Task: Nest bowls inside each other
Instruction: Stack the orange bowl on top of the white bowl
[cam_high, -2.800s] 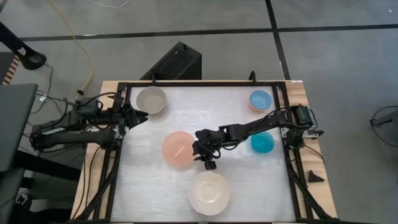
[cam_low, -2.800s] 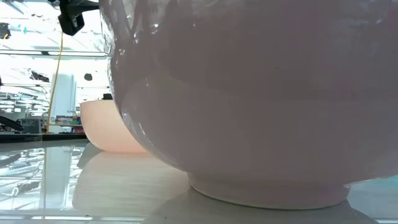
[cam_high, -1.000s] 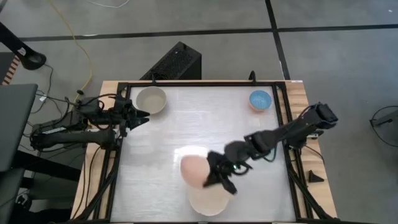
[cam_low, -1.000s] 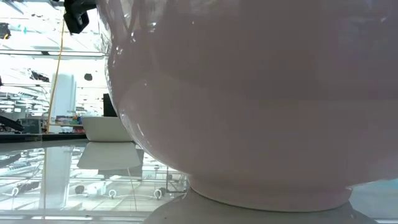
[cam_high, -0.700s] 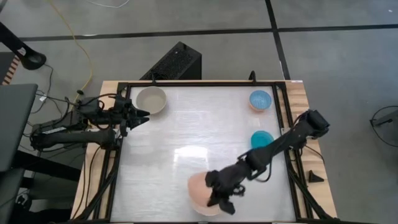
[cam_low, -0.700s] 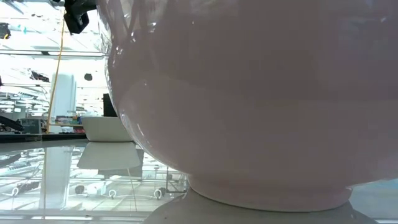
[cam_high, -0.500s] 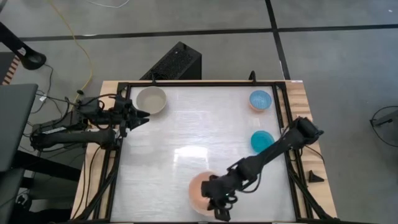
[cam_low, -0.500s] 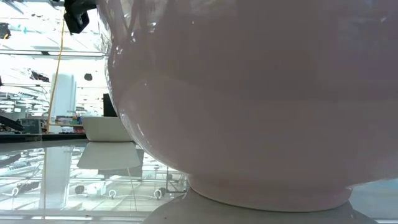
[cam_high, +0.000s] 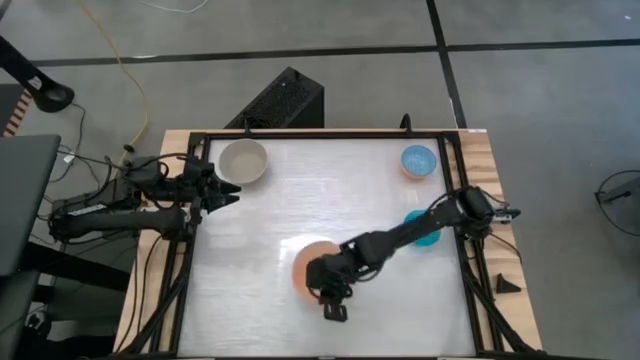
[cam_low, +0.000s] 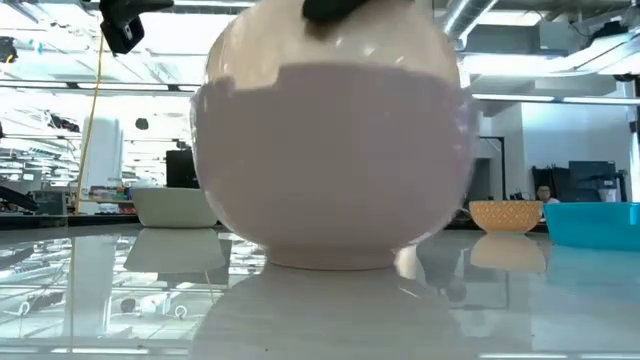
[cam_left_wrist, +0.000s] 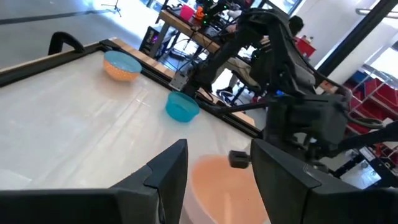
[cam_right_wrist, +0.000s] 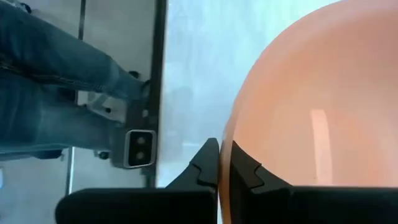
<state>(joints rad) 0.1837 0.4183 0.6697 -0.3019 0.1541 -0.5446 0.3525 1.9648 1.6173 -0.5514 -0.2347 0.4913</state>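
Observation:
The salmon-pink bowl (cam_high: 308, 262) sits near the middle of the table, toward its near edge, with my right gripper (cam_right_wrist: 225, 159) shut on it. In the low view the salmon-pink bowl (cam_low: 330, 45) stands inside the cream-white bowl (cam_low: 330, 180), which rests on its foot on the table. The beige-grey bowl (cam_high: 243, 160) stands at the far left. My left gripper (cam_high: 232, 192) hangs open just beside it, touching nothing. The light blue bowl (cam_high: 418, 160) is at the far right. The teal bowl (cam_high: 428, 235) lies nearer, partly under my right arm. My right gripper pinches the salmon-pink bowl's rim (cam_right_wrist: 227, 134) on its near side, one finger inside the bowl and one outside. The fingers slant down onto the rim from above. The bowl keeps its opening up and its lower part is inside the cream-white bowl.
A black frame (cam_high: 200, 230) runs round the white table. My right arm (cam_high: 400, 235) stretches across the table's right half. Bare table shows between the bowls and along the near edge (cam_high: 330, 335). A person's legs (cam_right_wrist: 56, 81) show beyond the table in the right wrist view.
My right gripper has carried the salmon-pink bowl toward the near edge and down into the cream-white bowl. It has then drawn back toward the far edge and the left. Both bowls have slid with it, away from the near edge. The gripper has stayed shut on the rim.

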